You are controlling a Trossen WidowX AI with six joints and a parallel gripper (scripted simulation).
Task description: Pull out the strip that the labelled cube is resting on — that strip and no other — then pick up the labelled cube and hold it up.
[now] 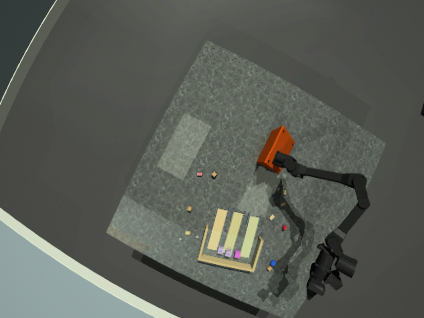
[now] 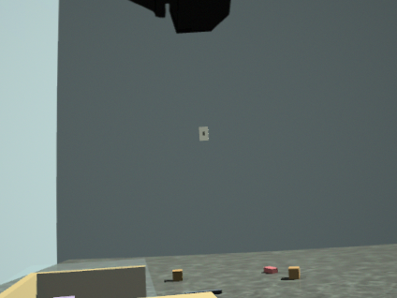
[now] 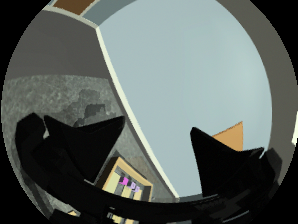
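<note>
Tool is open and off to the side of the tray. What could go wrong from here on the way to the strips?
1. Three strips lie close side by side in the tray, each with a small cube at one end; the open tool may catch a neighbouring strip.
2. From the top view I cannot tell which cube is labelled, so the wrong strip is possible.
3. Loose small blocks lie near the tray and may get knocked.

A dark grey floor surrounds the speckled table. Toward 7 o'clock a pale curved wall rises. The exterior view shows a grey wall bearing a small plate.
</note>
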